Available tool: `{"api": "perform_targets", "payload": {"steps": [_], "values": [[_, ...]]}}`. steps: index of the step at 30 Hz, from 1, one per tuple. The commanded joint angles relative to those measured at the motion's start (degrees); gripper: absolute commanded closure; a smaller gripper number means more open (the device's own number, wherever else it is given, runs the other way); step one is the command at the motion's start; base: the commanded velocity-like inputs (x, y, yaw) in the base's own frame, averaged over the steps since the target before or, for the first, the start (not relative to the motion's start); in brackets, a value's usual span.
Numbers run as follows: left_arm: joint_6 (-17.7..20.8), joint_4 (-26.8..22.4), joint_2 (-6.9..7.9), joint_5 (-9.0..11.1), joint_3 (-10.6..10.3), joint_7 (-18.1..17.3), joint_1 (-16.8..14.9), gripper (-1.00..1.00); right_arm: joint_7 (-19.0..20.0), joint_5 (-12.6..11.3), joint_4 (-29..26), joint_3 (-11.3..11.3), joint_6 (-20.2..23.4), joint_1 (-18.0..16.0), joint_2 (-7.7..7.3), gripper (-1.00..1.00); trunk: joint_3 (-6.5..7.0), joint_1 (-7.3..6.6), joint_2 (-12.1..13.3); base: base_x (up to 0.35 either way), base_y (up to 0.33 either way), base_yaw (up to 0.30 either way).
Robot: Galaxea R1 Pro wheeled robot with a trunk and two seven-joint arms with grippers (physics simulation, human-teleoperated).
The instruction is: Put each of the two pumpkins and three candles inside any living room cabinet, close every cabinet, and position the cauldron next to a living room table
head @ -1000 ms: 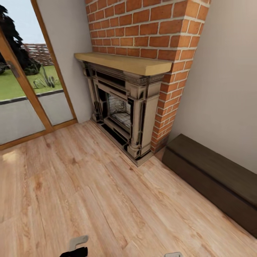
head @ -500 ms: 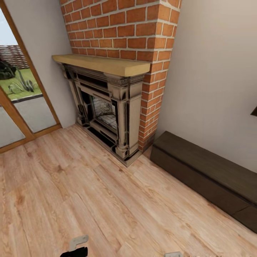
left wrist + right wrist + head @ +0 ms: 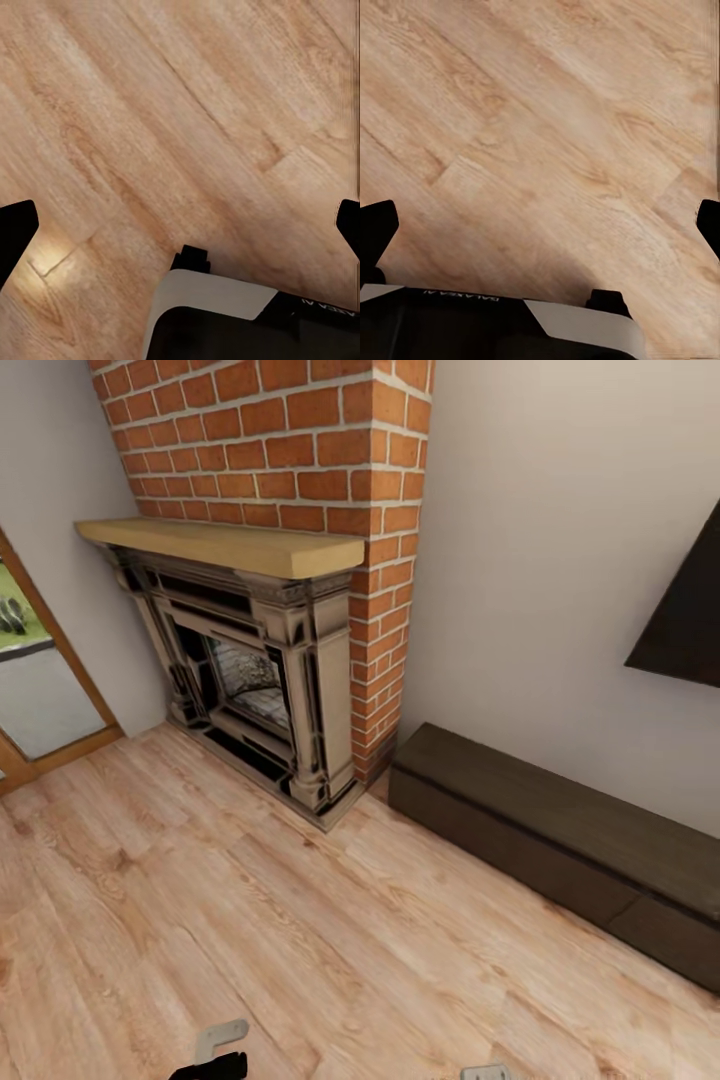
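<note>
Both grippers, left and right, hang spread and empty over the wood floor; farther off, the closed cabinet now sits more central as the view swings right, suggesting an approach; no pumpkins or candles visible

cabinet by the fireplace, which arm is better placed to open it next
Probably right: the cabinet lies on the robot's right, past the fireplace. Both grippers hang open over bare floor, neither near it yet.

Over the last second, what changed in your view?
The camera swung to the right, so the fireplace and glass door slid left. More of the low cabinet shows, and a dark wall panel came in. Nothing was grasped; the cabinet stays closed.
</note>
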Motion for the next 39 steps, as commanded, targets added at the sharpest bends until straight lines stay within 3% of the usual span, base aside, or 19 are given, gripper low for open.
{"api": "perform_targets", "payload": {"steps": [1, 24, 39], "values": [[-0.2, -0.1, 0.10, 0.7, -0.5, 0.4, 0.0, -1.00, -0.3, -0.4, 0.1, 0.4, -0.2, -0.1, 0.00, -1.00, -0.06, 0.03, -0.1, 0.000, 0.000, -0.277], [-0.3, 1.3, 0.44, 0.5, -0.4, 0.3, 0.2, -1.00, 1.0, -0.6, 0.2, 0.1, -0.3, -0.1, -0.05, -1.00, 0.92, 0.03, -0.1, 0.000, 0.000, -0.274], [-2.9, 2.1, 0.48, 0.6, -0.5, 0.3, 0.2, -1.00, 0.8, -0.8, 0.3, -0.1, -0.3, -0.1, -0.39, -1.00, 1.62, 0.03, -0.1, 0.039, 0.080, -0.271]]}}
